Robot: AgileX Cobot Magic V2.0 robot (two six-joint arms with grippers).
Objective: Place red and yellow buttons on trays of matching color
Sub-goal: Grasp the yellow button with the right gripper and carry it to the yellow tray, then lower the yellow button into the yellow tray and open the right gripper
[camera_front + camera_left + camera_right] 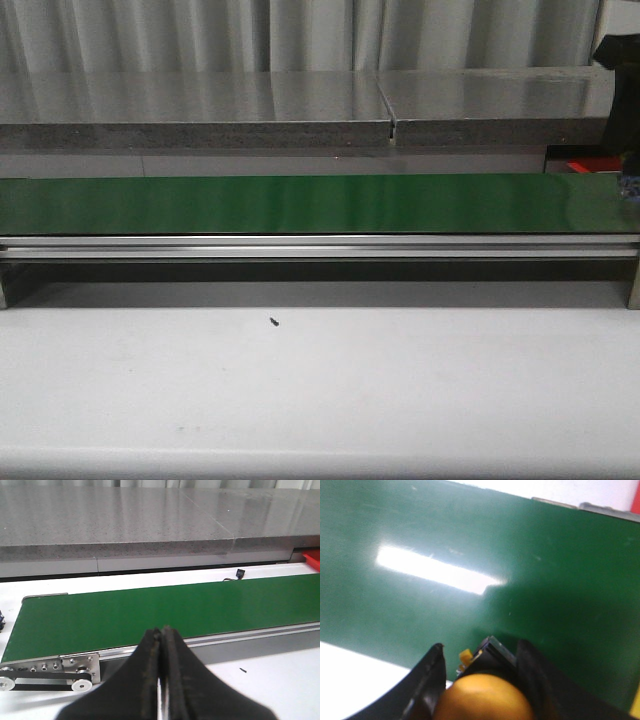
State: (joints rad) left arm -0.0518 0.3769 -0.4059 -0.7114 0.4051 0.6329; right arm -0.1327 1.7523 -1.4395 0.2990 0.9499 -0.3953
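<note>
My right gripper [482,649] is shut on a yellow button [487,697] with a black base and holds it above the green conveyor belt [470,555]. The left gripper [161,630] is shut with nothing in it and is held high, well back from the belt [150,612]. Part of a red tray [585,163] shows behind the belt's right end, and its corner [313,559] also appears in the left wrist view. No red button is in view. A yellow sliver [636,706] shows at the edge of the right wrist view; I cannot tell what it is.
The green belt [300,203] spans the table on an aluminium frame [300,246]. A grey stone ledge [200,105] runs behind it. A small black speck [273,321] lies on the white table. A pulley and bracket [75,672] sit at the belt's left end.
</note>
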